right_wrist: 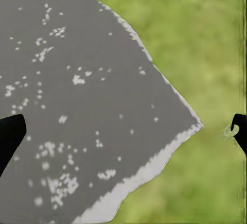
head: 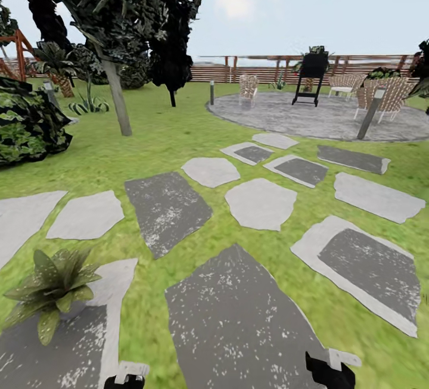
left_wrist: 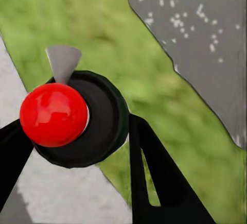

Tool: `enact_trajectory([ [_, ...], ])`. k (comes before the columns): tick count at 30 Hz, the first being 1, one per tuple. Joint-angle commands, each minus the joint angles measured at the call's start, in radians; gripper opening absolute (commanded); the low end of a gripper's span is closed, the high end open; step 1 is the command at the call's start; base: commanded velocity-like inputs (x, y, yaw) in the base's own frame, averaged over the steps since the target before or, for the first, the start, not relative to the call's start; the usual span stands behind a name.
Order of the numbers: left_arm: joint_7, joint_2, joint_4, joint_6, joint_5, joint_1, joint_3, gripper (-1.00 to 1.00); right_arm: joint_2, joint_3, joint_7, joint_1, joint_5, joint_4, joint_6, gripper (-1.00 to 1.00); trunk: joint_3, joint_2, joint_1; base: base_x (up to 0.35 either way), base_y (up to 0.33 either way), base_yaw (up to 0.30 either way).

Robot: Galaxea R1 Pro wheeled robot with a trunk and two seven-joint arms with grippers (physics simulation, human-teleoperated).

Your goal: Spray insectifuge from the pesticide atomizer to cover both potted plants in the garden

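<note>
Green potted plant [head: 52, 289] ahead of left tool [head: 124, 380]

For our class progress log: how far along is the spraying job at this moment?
Done: the spray bottle looks picked up, sitting between the fingers of the left gripper. In hand: the robot stands on the stepping slabs, one potted plant close at its left. Left: spray visible on the near plant, so only the other plant seems undone. The right gripper is open, empty.
</note>
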Motion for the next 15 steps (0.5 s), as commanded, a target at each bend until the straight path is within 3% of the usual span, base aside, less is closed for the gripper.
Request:
enact_trajectory([
  [1, -0.002, 0.000, 0.000, -0.004, -0.009, 0.000, 0.004, -1.00, 0.000, 0.008, -0.004, 0.000, -0.005, 0.000, -0.001, 1.00, -0.001, 0.000, 0.000, 0.291, -0.142, -0.300],
  [9, -0.001, 0.005, 0.000, -0.005, -0.004, 0.000, 0.007, -1.00, 0.000, 0.008, -0.003, 0.000, -0.005, 0.000, -0.001, 1.00, -0.001, 0.000, 0.000, 0.302, -0.133, -0.300],
  [15, 0.004, 0.015, -0.004, -0.005, -0.003, 0.000, 0.012, -1.00, 0.000, 0.008, 0.000, 0.000, -0.005, 0.000, 0.000, 1.00, -0.001, 0.000, 0.000, 0.331, -0.027, -0.300],
])
